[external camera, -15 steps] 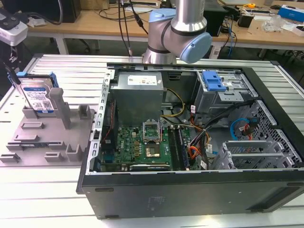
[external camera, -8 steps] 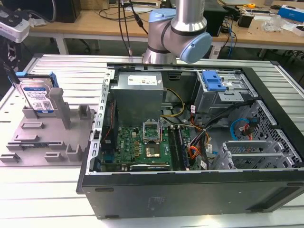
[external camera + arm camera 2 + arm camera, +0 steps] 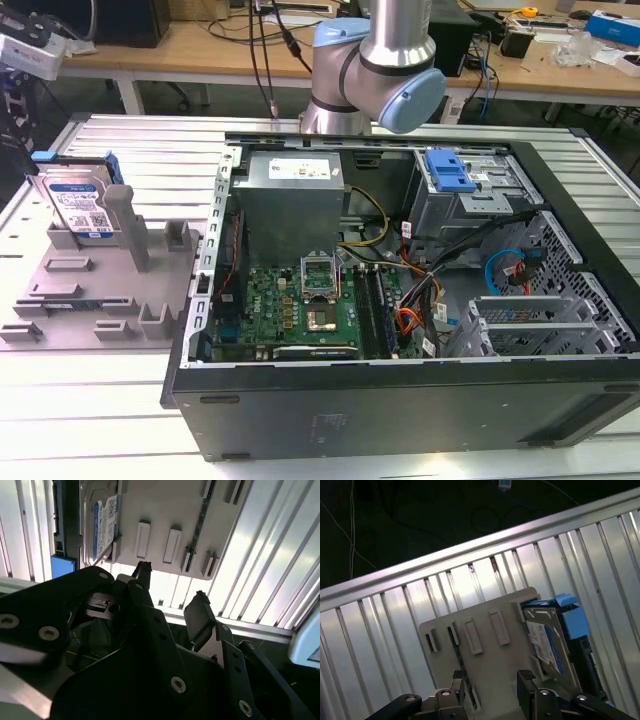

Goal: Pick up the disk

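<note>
- On the grey fixture plate point(image 3: 70, 300), at the corner far from the computer case point(image 3: 400, 400), the disk point(image 3: 78, 205) stands on edge in a slot. Its labelled face is turned toward the plate's middle.
- A blue side rail point(image 3: 572, 622) runs along the disk on the side facing off the plate. The grey post point(image 3: 128, 225) stands just beside the disk, on the plate's inner side.
- The gripper point(image 3: 491, 677) hangs above the plate, well clear of its surface. The fingers point(image 3: 200, 605) are spread, with nothing between them.
- In the first wrist view the gap between the fingers looks down on bare plate and its empty slots. The disk point(image 3: 105, 522) lies off to one side of that gap, toward the plate's outer edge.
- Long axis, as a judgement: the disk's length appears to run along the plate's side edge, so its thin top edge is what faces upward to the gripper.
- Judgement on alignment: the line between the two fingertips appears to run roughly across the disk's thickness. If so, the offset to close is mainly sideways toward the plate's edge, then downward. The post and the rail flank the disk closely.
</note>
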